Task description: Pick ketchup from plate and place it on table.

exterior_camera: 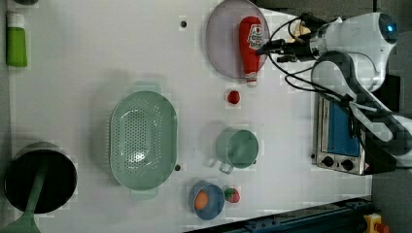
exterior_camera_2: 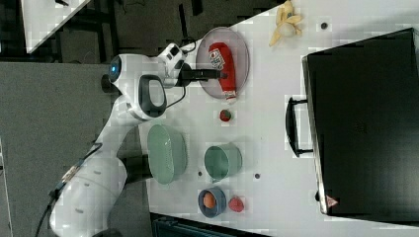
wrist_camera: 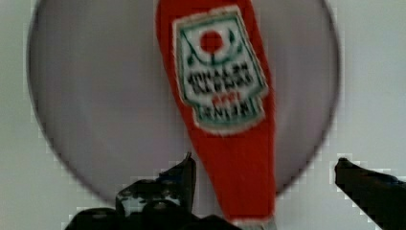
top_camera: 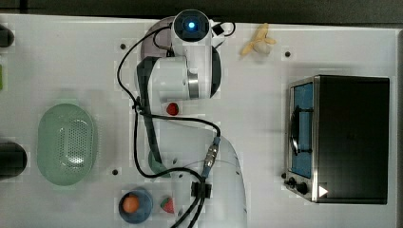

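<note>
The ketchup, a slim red bottle with a labelled body, lies on the pale lilac plate. Its white cap pokes over the plate's rim onto the white table. My gripper hovers just above the bottle's narrow part. It is open, and in the wrist view the two dark fingers stand either side of the ketchup neck without touching it. The right view shows the gripper over the ketchup and the plate. In the top view my arm covers the bottle.
A small red ball lies just off the plate by the cap. Further off are a green cup, a mint-green basket, a blue bowl, a strawberry, a toaster oven and a banana.
</note>
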### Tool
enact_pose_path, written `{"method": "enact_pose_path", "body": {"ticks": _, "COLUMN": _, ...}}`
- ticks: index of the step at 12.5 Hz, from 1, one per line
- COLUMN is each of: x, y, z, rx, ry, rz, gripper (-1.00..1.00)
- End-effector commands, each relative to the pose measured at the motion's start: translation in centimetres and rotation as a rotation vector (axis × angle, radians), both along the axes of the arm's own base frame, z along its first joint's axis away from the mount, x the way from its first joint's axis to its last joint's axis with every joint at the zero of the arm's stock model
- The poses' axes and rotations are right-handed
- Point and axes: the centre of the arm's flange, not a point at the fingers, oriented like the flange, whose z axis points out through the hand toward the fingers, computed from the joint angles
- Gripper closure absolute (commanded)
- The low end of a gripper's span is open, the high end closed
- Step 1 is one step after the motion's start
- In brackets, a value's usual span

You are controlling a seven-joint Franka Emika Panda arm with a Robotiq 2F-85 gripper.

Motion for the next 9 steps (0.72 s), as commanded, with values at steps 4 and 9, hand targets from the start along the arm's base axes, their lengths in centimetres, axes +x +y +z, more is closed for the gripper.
{"method": "enact_pose_path", "body": {"ticks": 4, "x": 2.6, "y": 0.4, "z": -4.5, "rx": 0.01, "ry": -0.048, "rz": 0.037, "gripper": -1.0}}
{"method": "enact_pose_path", "body": {"ticks": 9, "x": 3.1, "y": 0.3, "z": -6.0, "rx": 0.014, "ry": -0.073, "rz": 0.034, "gripper": -1.0}}
